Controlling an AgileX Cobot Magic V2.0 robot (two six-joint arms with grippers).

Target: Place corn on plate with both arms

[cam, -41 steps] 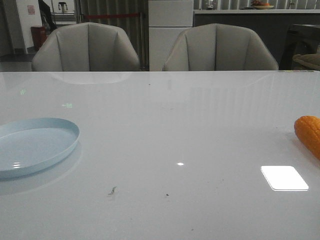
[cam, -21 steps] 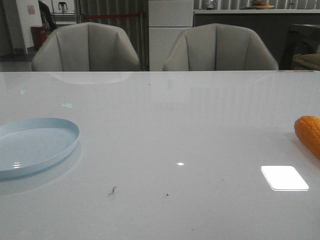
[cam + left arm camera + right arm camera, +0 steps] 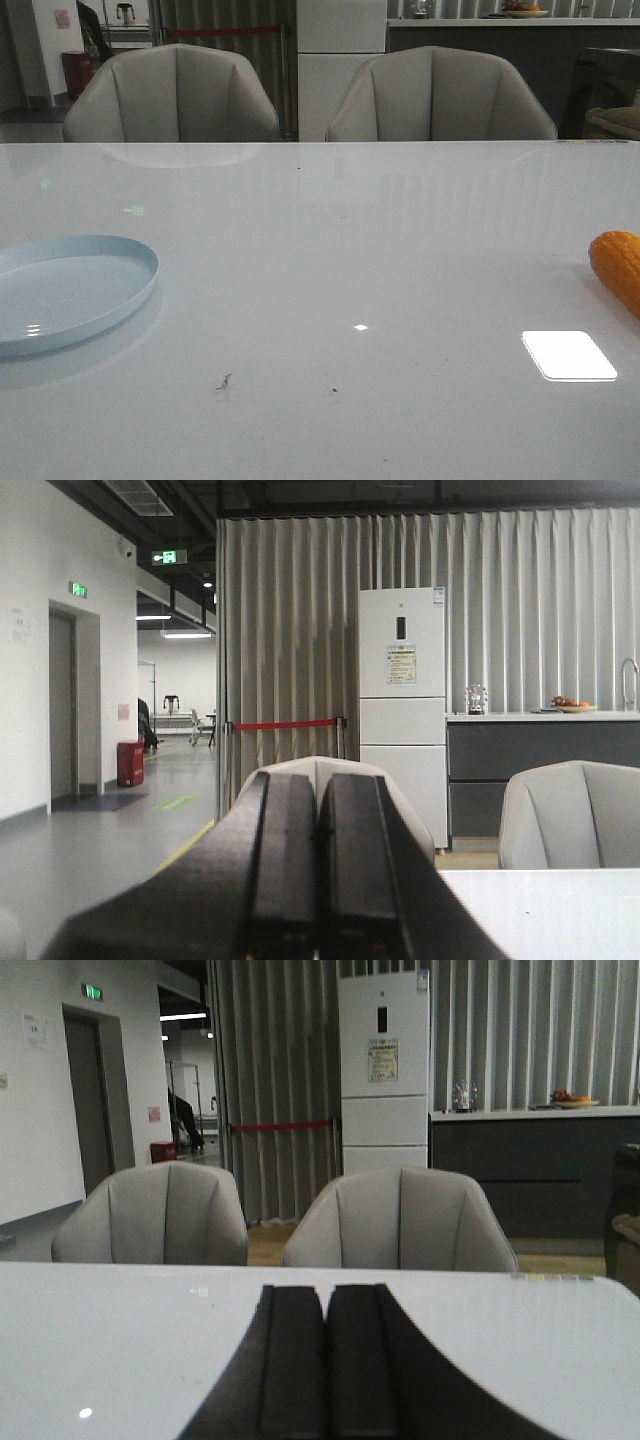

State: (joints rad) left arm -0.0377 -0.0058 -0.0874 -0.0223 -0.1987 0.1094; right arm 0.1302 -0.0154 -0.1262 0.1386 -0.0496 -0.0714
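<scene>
Corn (image 3: 618, 268) on table (image 3: 350, 250) — well apart from bare plate (image 3: 70, 290).

The plate (image 3: 70, 290) lies on the table (image 3: 330, 260) at its left edge, and the corn (image 3: 618, 268) lies on it at the far right edge, well apart. Two chairs (image 3: 170, 95) stand behind the table. Out beyond the right fingers (image 3: 292, 1360) are table, then chairs, then the fridge (image 3: 383, 1070); nothing lies between them.
</scene>
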